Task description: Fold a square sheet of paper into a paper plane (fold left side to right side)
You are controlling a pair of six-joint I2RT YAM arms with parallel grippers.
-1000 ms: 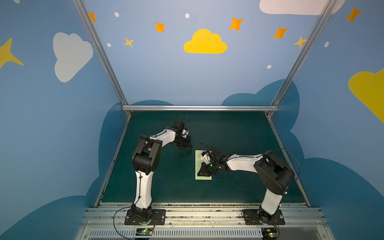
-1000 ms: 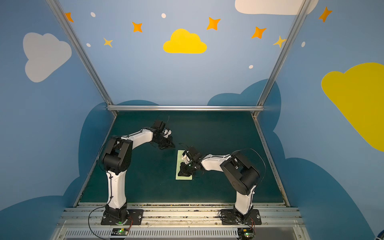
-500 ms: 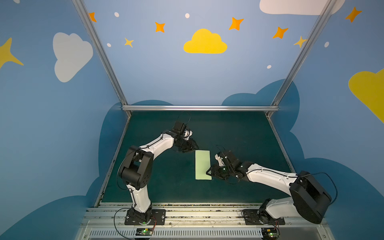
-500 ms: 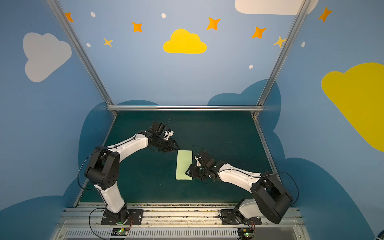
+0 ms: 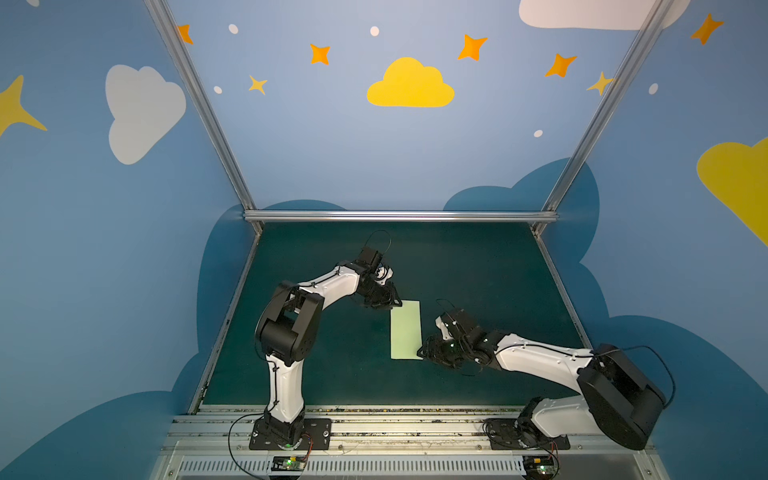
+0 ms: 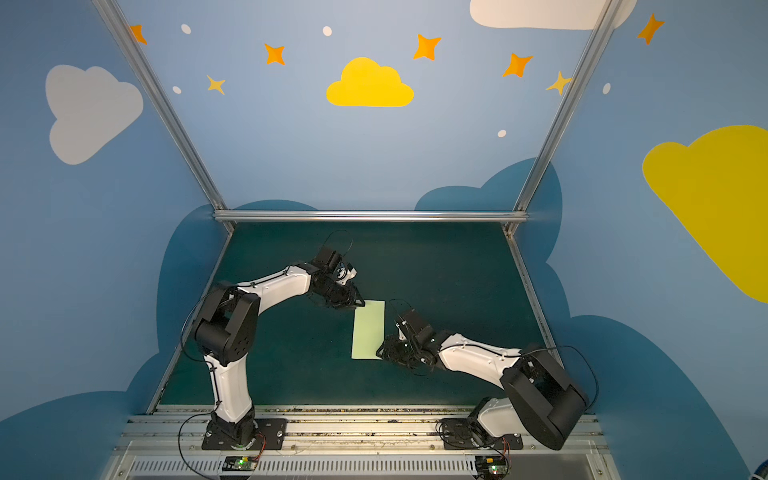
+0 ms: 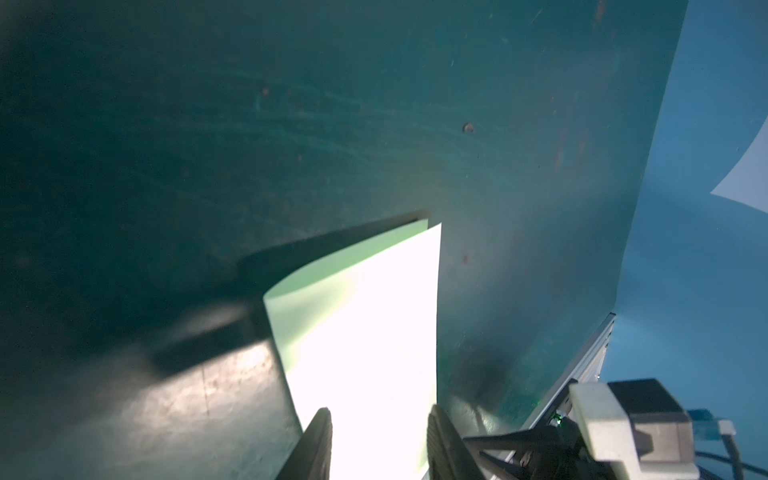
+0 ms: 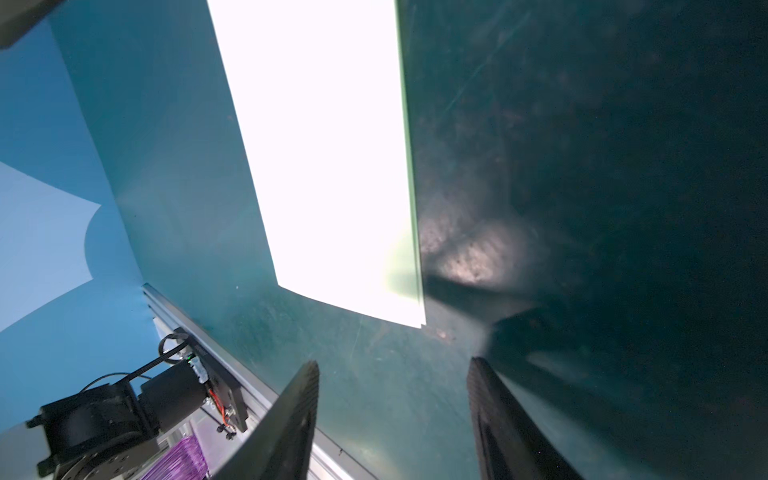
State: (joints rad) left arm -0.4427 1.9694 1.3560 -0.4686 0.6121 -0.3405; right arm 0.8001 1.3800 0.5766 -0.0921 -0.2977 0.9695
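Observation:
The square sheet of paper (image 5: 405, 328) (image 6: 368, 328) lies on the dark green mat, pale green and folded into a narrow rectangle. A paper plane is out of view. My left gripper (image 5: 397, 306) (image 6: 359, 305) sits at the sheet's far left corner. In the left wrist view it (image 7: 378, 415) is open, its jaws straddling the paper (image 7: 365, 332), whose upper layer curls up along one edge. My right gripper (image 5: 422, 353) (image 6: 380, 352) is at the near right corner. In the right wrist view it (image 8: 395, 365) is open and empty, just short of the paper's corner (image 8: 328, 166).
The green mat (image 5: 478, 266) is bounded by aluminium rails at the back (image 5: 399, 215) and front (image 5: 374, 419), with blue painted walls on three sides. Both arm bases stand on the front rail.
The right gripper was shut over the sheet's middle; it has pulled back to the near right corner and opened. The left gripper has moved right to the far left corner and opened.

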